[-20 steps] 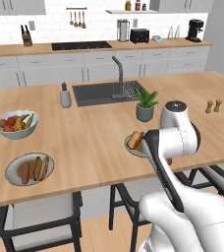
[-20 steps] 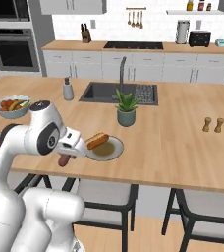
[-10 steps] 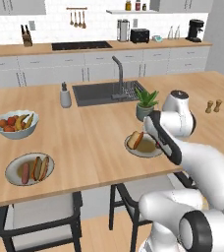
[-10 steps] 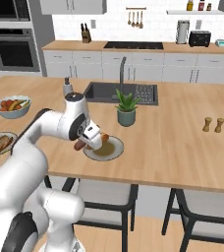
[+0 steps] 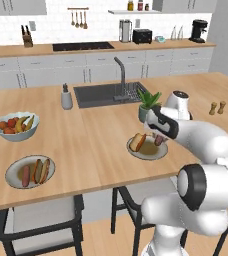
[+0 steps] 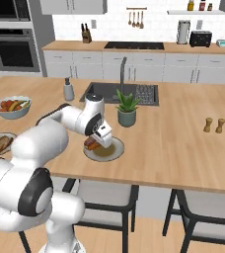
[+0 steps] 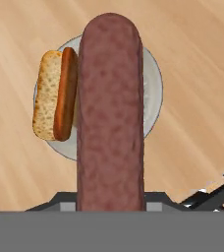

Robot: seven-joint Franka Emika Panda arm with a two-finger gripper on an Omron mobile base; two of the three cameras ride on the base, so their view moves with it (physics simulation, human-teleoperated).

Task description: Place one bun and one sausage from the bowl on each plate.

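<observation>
A small grey-rimmed plate [image 5: 147, 153] lies near the counter's front edge with a bun [image 5: 137, 141] on its left part. My gripper [image 5: 159, 140] hangs just over the plate's right part, shut on a dark red sausage [image 7: 110, 113]. In the hand view the sausage stands over the plate [image 7: 153, 98], beside the bun [image 7: 55, 96], and hides my fingertips. From the right base the gripper [image 6: 93, 143] is over the plate [image 6: 115, 154]. The bowl [image 5: 12, 172], far to the left, holds a sausage and a bun.
A potted plant [image 5: 147, 102] stands just behind the plate, close to my hand. The sink [image 5: 108, 92] and a soap dispenser [image 5: 66, 97] are further back. A white fruit bowl [image 5: 16, 125] sits at left, salt and pepper shakers [image 5: 217, 107] at right.
The arm has stretched forward and carried the sausage from the plate's near-left edge to above its right part, beside the bun. The grip is unchanged.
</observation>
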